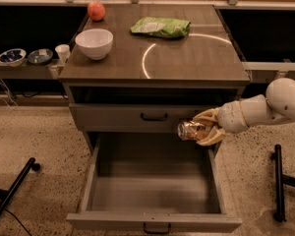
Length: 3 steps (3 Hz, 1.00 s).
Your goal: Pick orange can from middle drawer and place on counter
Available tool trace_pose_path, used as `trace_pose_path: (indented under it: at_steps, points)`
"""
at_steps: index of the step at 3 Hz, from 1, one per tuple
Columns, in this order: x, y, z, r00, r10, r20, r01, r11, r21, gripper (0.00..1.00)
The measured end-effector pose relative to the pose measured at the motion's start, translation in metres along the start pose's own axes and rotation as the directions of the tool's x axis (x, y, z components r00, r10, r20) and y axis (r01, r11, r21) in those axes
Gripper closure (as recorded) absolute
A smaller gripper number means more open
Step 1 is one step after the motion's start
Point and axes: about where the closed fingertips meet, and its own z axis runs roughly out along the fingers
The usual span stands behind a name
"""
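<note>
My gripper [205,127] is shut on the orange can [191,130], a small shiny can held on its side with its silver end facing left. It hangs in the air above the right side of the open middle drawer [152,193], in front of the closed drawer front above. The drawer's grey floor is bare. The counter [187,58] with its pale arc mark lies higher up and behind the can. My white arm reaches in from the right.
On the counter stand a white bowl [94,43], a red-orange fruit [96,10] and a green bag [160,27]. Small bowls and a cup [62,52] sit on a low shelf at left. Black legs [278,181] stand on the floor at right and left.
</note>
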Motion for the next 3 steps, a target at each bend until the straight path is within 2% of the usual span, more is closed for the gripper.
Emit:
trace_pose_path:
  at_steps: [1,2,3]
  points:
    - [-0.014,-0.010,-0.011,0.999,-0.024,-0.022,0.025,0.9996,0.017,1.00]
    - [-0.059,-0.028,-0.039,0.994,-0.094,-0.063,0.099,0.9928,0.067,1.00]
    - [-0.120,-0.058,-0.072,0.979,-0.166,-0.116,0.178,0.9791,0.099,1.00]
